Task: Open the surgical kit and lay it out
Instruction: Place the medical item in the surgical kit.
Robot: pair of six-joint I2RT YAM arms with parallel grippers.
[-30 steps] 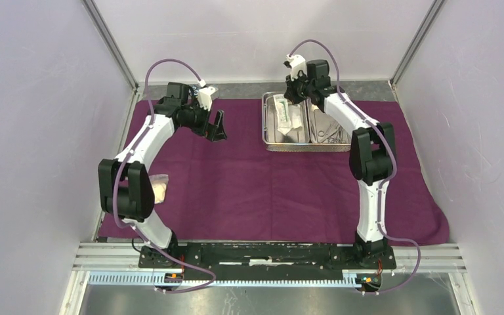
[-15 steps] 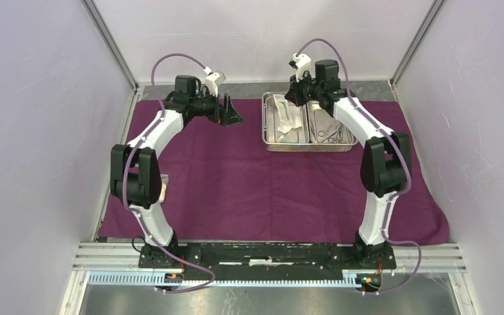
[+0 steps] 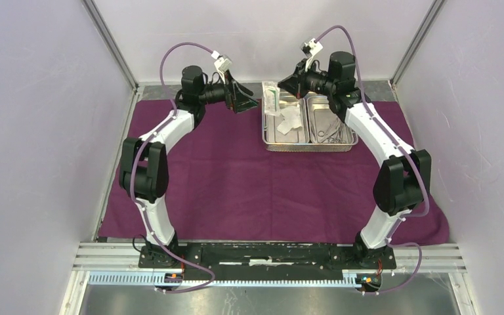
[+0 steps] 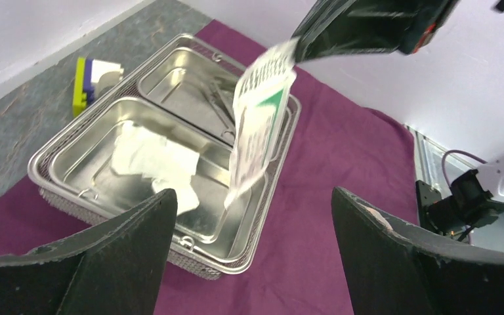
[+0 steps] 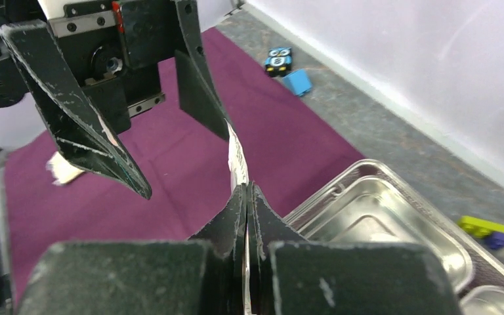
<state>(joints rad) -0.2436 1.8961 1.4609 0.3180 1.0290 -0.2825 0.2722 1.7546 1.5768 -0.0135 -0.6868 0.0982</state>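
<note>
My right gripper point(image 3: 283, 88) is clamped shut on the flat white packet point(image 3: 271, 97), which has green print on one face. It pinches one end, and the packet hangs in the air at the left rim of the shiny two-compartment steel tray point(image 3: 308, 146). The right wrist camera shows the packet point(image 5: 237, 157) only edge-on, a thin pale sliver rising from the closed fingers point(image 5: 233, 220), so its print is unreadable there.

My left gripper point(image 3: 244, 102) stands wide open, holding nothing and facing the packet. From its own camera the packet point(image 4: 259, 125) dangles in the gap ahead of the black fingers point(image 4: 125, 249). I cannot tell whether one finger touches the packet's far edge; from the right wrist they look very close.

The tray sits at the far side of the large dark-purple cloth wrap point(image 3: 236, 184). White gauze wads point(image 4: 151, 157) lie in its left compartment. The slim steel instruments point(image 3: 328, 128) in the right compartment are a tangle I cannot separate, and the packet partly hides them from the left wrist.

A small yellow-purple-white block point(image 4: 88, 79) sits behind the tray. Small blue and black blocks point(image 5: 285, 69) lie on the grey strip beyond the cloth. A pale crumpled scrap point(image 5: 62, 169) on the cloth is too unclear to identify.
</note>
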